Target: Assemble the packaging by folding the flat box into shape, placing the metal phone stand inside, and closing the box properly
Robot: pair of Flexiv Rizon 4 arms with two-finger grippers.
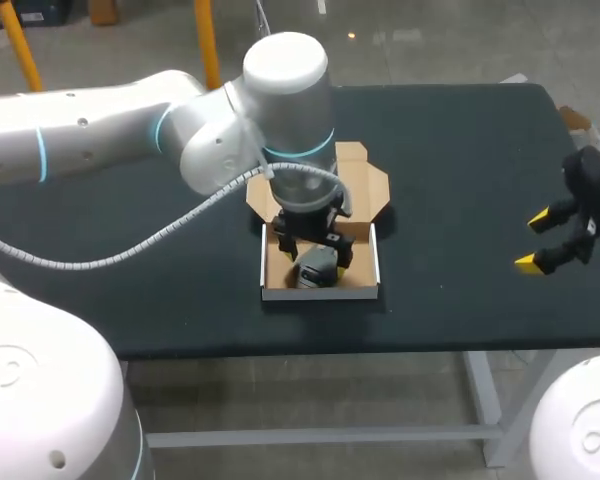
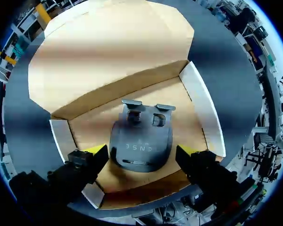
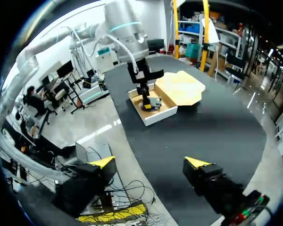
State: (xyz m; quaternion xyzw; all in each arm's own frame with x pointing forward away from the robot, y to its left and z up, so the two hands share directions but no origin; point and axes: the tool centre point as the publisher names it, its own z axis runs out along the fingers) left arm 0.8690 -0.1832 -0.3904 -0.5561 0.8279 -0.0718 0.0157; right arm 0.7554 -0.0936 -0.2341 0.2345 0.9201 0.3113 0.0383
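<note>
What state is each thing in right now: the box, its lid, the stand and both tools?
box: folded into shape, top open.
lid: open, laid back flat behind the box.
phone stand: inside the box, lying on its floor.
left tool: open, down in the box, one finger on either side of the stand.
right tool: open, empty, well apart from the box.

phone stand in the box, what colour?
Dark grey. Clearest in the left wrist view, where the phone stand lies flat inside the box.
</note>
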